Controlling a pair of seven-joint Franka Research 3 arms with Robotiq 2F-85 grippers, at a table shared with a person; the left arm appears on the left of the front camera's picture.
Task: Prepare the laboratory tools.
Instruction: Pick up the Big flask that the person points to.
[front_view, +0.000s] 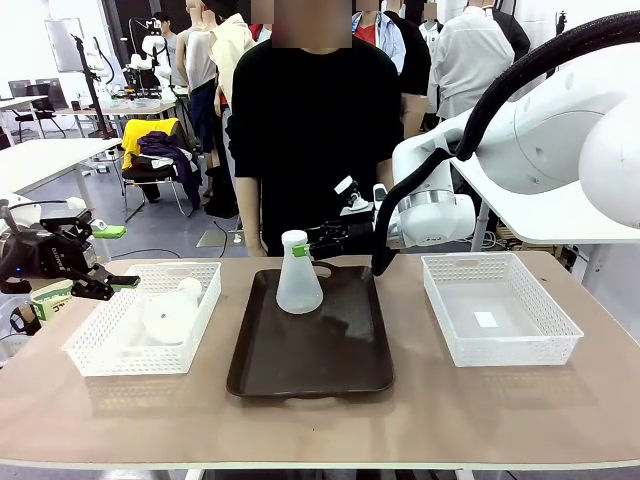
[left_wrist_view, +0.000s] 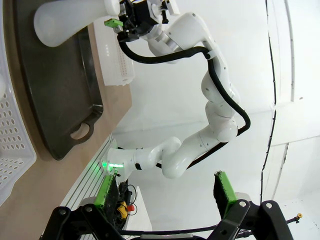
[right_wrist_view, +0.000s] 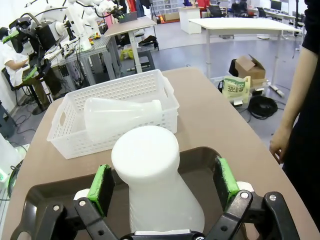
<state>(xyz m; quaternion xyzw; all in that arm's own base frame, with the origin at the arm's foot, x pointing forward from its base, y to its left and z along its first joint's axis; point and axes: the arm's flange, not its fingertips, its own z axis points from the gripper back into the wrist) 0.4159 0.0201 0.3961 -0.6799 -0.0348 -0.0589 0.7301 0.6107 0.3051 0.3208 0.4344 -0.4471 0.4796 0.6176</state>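
Note:
One frosted-white flask (front_view: 298, 275) stands upright at the far end of the dark brown tray (front_view: 310, 345). My right gripper (front_view: 318, 240) is level with its neck. In the right wrist view the flask (right_wrist_view: 150, 170) rises between the two green pads (right_wrist_view: 101, 187) with a gap on each side, so the right gripper (right_wrist_view: 164, 182) is open around it. One more flask lies on its side in the left white basket (front_view: 95, 345). My left gripper (front_view: 115, 258) hangs open and holds nothing, left of that basket. The left wrist view shows the flask (left_wrist_view: 70, 22) and the left gripper (left_wrist_view: 165, 192).
An empty white basket (front_view: 500, 305) sits right of the tray. A person in black stands at the far side of the table, one hand (right_wrist_view: 277, 142) hanging near the edge. The near strip of the table is bare wood.

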